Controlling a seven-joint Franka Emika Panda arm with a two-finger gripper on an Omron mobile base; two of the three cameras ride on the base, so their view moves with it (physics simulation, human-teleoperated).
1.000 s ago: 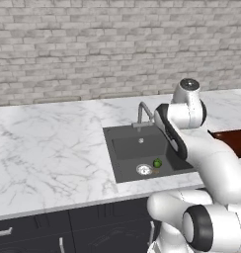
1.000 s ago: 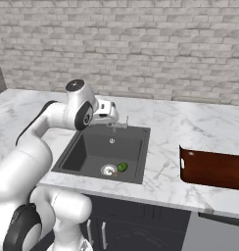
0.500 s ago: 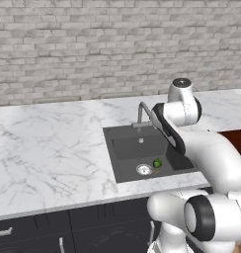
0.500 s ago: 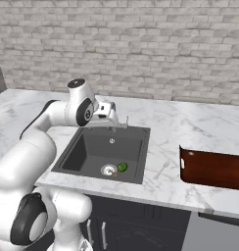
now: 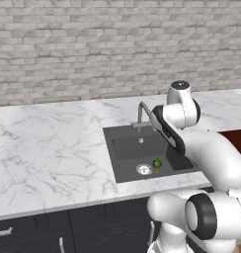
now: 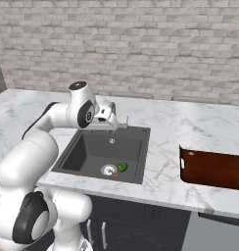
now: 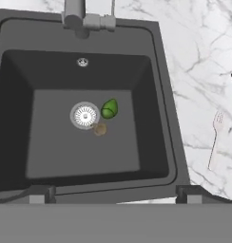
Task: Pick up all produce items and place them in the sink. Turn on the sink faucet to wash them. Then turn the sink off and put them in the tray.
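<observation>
Jaws spread and empty, the gripper [image 6: 116,121] hangs above the sink [image 7: 151,76], close to the faucet [image 7: 75,14]. Both produce items, the green fruit [image 7: 109,108] and tan lump [image 7: 100,129], lie beside the sink's drain [image 7: 84,115]. Placing looks done; washing and the tray [image 6: 212,169] remain.

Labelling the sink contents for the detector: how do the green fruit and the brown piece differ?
Colour: the green fruit is shiny bright green; the brown piece is dull tan.
Size: the green fruit is clearly larger than the brown piece.
Place: the green fruit lies at the drain's right edge in the hand view; the brown piece sits at its lower right.
Both rest on the floor of the sink, close together.
</observation>
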